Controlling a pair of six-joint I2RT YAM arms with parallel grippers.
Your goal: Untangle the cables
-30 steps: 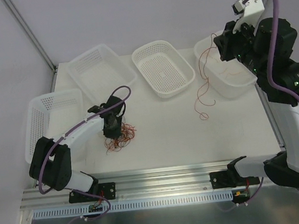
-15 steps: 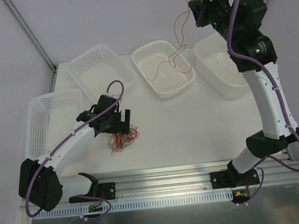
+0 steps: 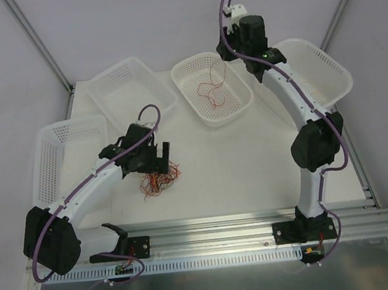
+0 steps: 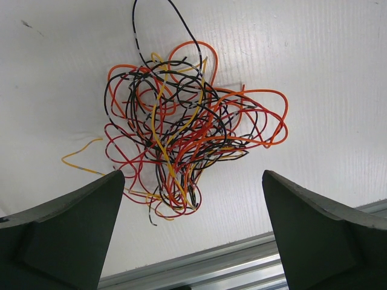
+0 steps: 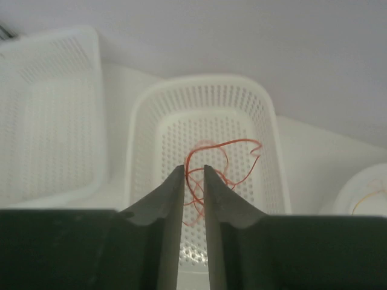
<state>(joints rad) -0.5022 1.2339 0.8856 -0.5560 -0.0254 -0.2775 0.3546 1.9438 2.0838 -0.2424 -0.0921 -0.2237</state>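
Note:
A tangle of thin red, orange, yellow and black cables (image 4: 187, 127) lies on the white table (image 3: 252, 159), seen from above as a small clump (image 3: 160, 182). My left gripper (image 4: 192, 175) hovers just over it (image 3: 159, 160), open wide and holding nothing. A single red cable (image 5: 233, 142) lies coiled in the middle basket (image 5: 199, 81), also visible from above (image 3: 210, 90). My right gripper (image 5: 193, 169) hangs over that basket's far side (image 3: 224, 48). Its jaws stand a narrow gap apart, and a strand of the red cable shows below through the gap.
Three more white perforated baskets stand around: one at the far left (image 3: 51, 131), one at the back left (image 3: 111, 76), one at the right (image 3: 341, 74) behind the right arm. An aluminium rail (image 3: 218, 227) runs along the table's front edge.
My left gripper rose off the tangle and opened wide. The right arm swung left from the right basket to over the middle one, the red cable dropped into it, and its jaws parted slightly.

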